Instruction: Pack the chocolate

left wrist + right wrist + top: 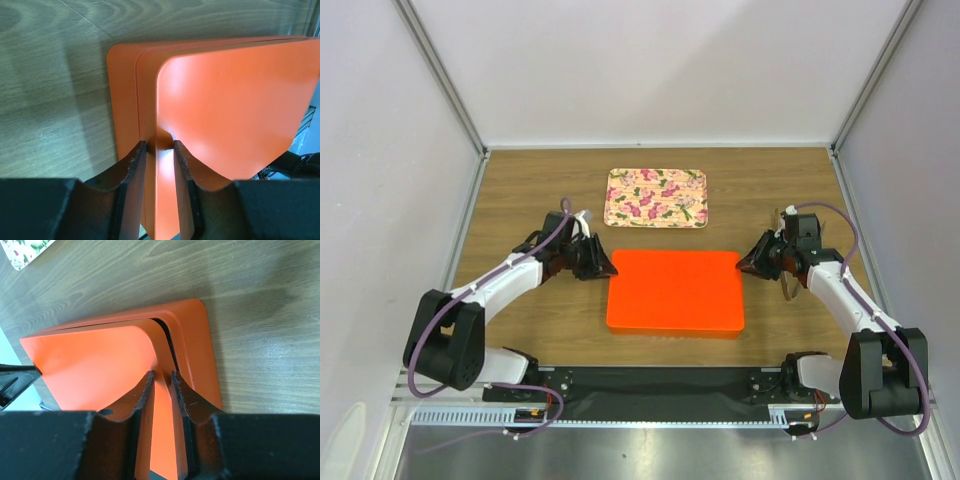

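No chocolate shows in any view; we judge it may lie inside the closed-looking box, but we cannot tell. At the centre of the wooden table (540, 190) sits a flat orange lid (675, 285) over an orange base (200, 340), whose wider rim shows around the lid in both wrist views. The right wrist view shows a dark gap between lid and base at one corner, so the lid looks not fully seated. The left gripper (159, 147) meets the lid at its 9 o'clock edge, jaws pinched on the lid's rim. The right gripper (162, 377) meets it at 3 o'clock, jaws likewise clamped on the rim. A flowered tray (656, 197) lies just beyond the box at 12 o'clock, apart from it. We judge the step in hand to be moving the lid with both arms, though we cannot tell whether on or off. To do it well, we would move both sides together and level, so the lid does not tilt, jam on the base or drag the box across the table.
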`<state>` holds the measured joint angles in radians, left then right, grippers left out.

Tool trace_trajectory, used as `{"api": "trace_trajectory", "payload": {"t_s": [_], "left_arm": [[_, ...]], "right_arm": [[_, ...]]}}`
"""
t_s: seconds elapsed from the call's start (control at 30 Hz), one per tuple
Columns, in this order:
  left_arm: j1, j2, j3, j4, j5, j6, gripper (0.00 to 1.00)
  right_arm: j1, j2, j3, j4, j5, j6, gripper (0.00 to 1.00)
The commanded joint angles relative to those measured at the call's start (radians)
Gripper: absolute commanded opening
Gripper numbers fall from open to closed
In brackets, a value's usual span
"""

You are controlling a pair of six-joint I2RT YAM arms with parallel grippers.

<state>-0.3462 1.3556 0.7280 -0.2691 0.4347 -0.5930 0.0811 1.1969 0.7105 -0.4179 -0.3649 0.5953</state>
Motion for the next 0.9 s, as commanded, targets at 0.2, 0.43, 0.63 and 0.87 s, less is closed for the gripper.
{"api": "trace_trajectory", "payload": {"t_s": [0.2,0.43,0.63,0.87], "left_arm": [[-0.033,0.046,0.070,0.047,0.047,-0.004,0.34],[-0.033,0.033,0.079,0.042,0.045,-0.002,0.33],[-0.033,0.054,0.070,0.068,0.059,-0.001,0.33],[-0.033,0.102,0.077,0.053,0.016,0.005,0.33]], "right_arm": [[0.032,0.038,0.061,0.031,-0.103,0.031,0.19],[0.032,0.066,0.041,0.050,-0.094,0.026,0.18],[0.031,0.078,0.017,0.065,-0.074,0.018,0.18],[0.028,0.113,-0.025,0.096,-0.022,0.003,0.18]]}}
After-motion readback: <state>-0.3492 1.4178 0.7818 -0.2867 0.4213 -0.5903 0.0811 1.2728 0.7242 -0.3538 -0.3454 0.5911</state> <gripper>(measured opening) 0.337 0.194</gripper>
